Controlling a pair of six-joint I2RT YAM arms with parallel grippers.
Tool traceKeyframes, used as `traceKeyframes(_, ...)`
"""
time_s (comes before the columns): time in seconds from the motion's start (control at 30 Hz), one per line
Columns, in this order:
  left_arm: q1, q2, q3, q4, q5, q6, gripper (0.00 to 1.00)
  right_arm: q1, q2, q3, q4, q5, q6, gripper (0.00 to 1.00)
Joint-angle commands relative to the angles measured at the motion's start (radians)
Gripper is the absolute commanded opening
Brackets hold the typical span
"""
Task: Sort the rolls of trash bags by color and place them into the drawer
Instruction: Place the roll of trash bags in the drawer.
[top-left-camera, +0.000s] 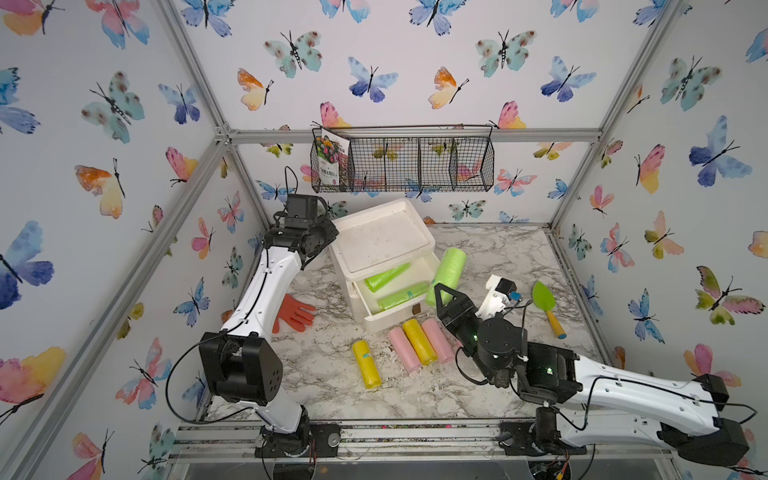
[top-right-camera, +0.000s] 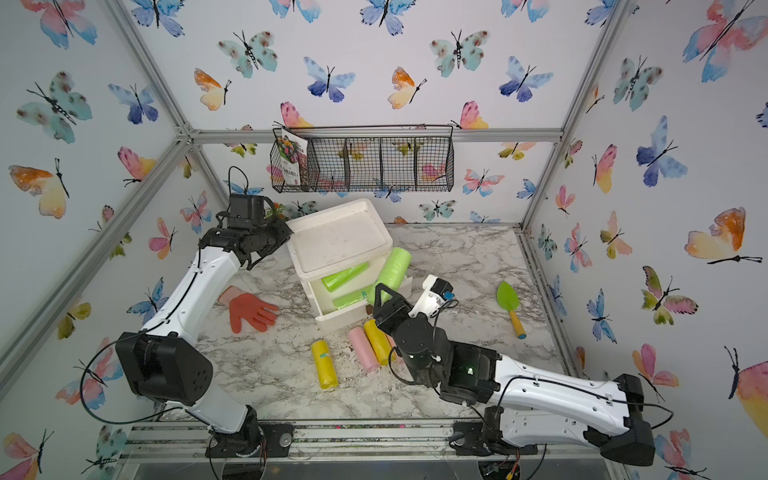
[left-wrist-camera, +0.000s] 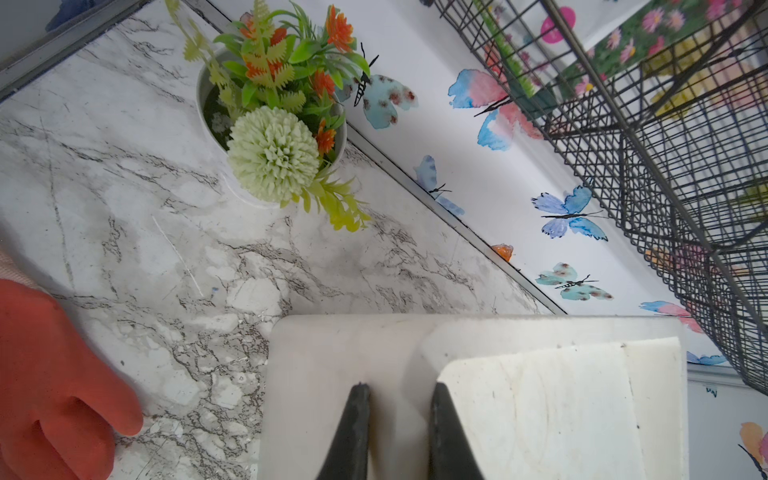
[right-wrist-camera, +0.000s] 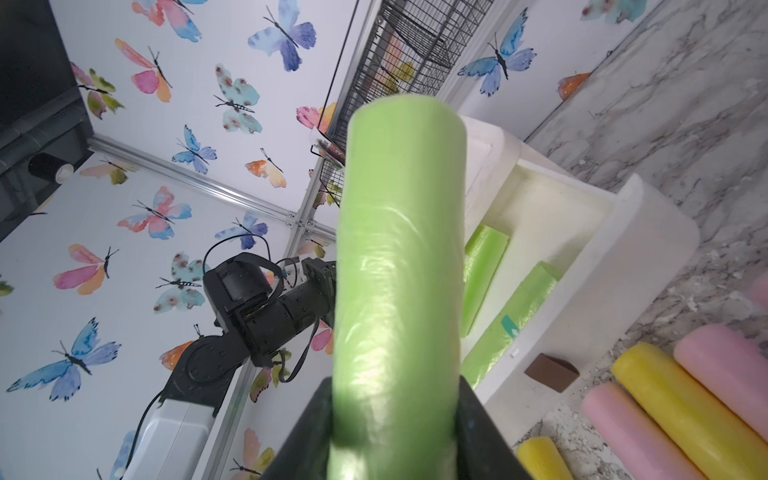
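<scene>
Right tool (top-left-camera: 448, 293): clamped on one green roll (top-left-camera: 451, 268), held tilted over the open drawer's (top-left-camera: 390, 318) right edge.
Two green rolls (top-left-camera: 386, 276): inside the drawer.
Two yellow rolls (top-left-camera: 367, 364), two pink rolls (top-left-camera: 404, 349): worktop, just before the drawer.
Left tool (left-wrist-camera: 399, 388): at the cabinet (left-wrist-camera: 332, 353) top behind the drawer, narrowly apart; grip cannot be told.

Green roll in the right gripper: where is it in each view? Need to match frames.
Top view: held green roll, tilted beside the white drawer unit.
Top view: same roll, overlapping the unit's edge.
Left wrist: not in it.
Right wrist: large in the foreground, between the jaws.
Shared landmark: the white drawer unit, in all four.
</scene>
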Motion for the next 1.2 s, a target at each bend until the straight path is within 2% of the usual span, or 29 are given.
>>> traceKeyframes(0.0, -0.024, 0.040, -0.048, -0.051, 0.145, -0.068, 0.00, -0.067, 0.051, -0.020, 0.094, -0.094, 0.157, 0.41)
traceKeyframes(0.23, -0.024, 0.035, -0.051, -0.052, 0.146, -0.049, 0.00, -0.142, 0.159, 0.008, 0.191, -0.188, 0.210, 0.43)
traceKeyframes(0.33, -0.024, 0.038, -0.051, -0.051, 0.152, -0.046, 0.00, -0.167, 0.201, 0.042, 0.175, -0.214, 0.244, 0.43)
traceKeyframes(0.77, -0.024, 0.056, -0.041, -0.042, 0.166, -0.043, 0.00, -0.184, 0.337, 0.116, 0.149, -0.281, 0.357, 0.51)
traceKeyframes(0.9, -0.024, 0.061, -0.030, -0.046, 0.164, -0.038, 0.00, -0.190, 0.335, 0.106, 0.151, -0.279, 0.363, 0.55)
traceKeyframes(1.07, -0.024, 0.067, -0.030, -0.043, 0.171, -0.042, 0.00, -0.198, 0.347, 0.107, 0.158, -0.308, 0.364, 0.67)
traceKeyframes(1.17, -0.025, 0.066, -0.031, -0.044, 0.171, -0.043, 0.00, -0.204, 0.354, 0.113, 0.159, -0.329, 0.355, 0.69)
